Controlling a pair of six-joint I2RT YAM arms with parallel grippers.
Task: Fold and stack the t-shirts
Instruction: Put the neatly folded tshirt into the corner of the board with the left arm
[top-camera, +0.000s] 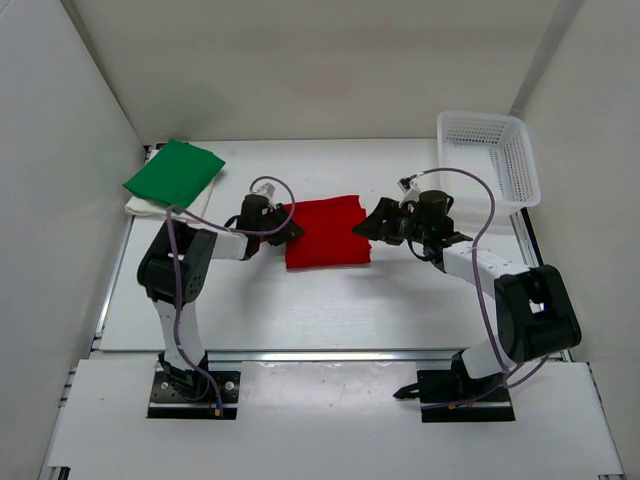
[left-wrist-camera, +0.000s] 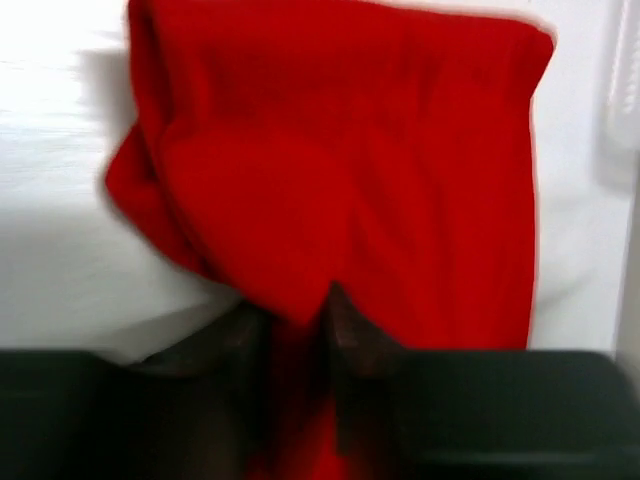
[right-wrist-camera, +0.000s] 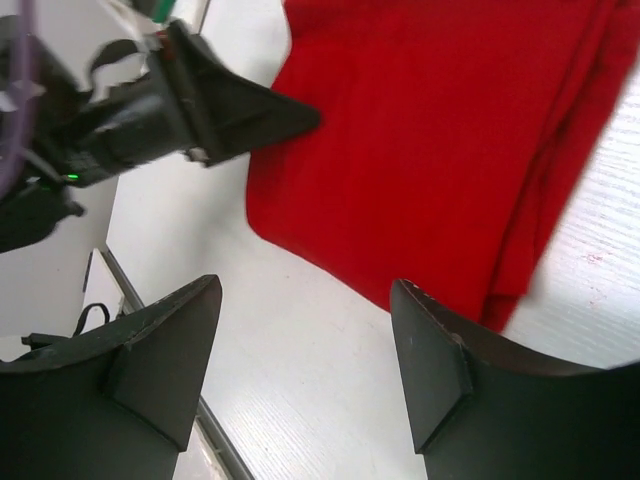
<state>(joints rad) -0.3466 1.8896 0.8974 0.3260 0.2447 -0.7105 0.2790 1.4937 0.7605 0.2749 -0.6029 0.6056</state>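
Note:
The red t-shirt (top-camera: 327, 232) lies folded in the middle of the table. My left gripper (top-camera: 285, 225) is at the shirt's left edge; in the left wrist view (left-wrist-camera: 292, 305) its dark fingers are shut on a fold of red cloth (left-wrist-camera: 340, 160). At the shirt's right edge, my right gripper (top-camera: 372, 222) stands open (right-wrist-camera: 305, 290) over bare table, with the red t-shirt (right-wrist-camera: 430, 140) just ahead of its tips. A folded green t-shirt (top-camera: 173, 172) rests on a white t-shirt (top-camera: 145, 207) at the back left.
A white mesh basket (top-camera: 490, 160) stands at the back right corner. White walls close in the table on the left, right and back. In the right wrist view, the left gripper (right-wrist-camera: 200, 100) shows across the shirt.

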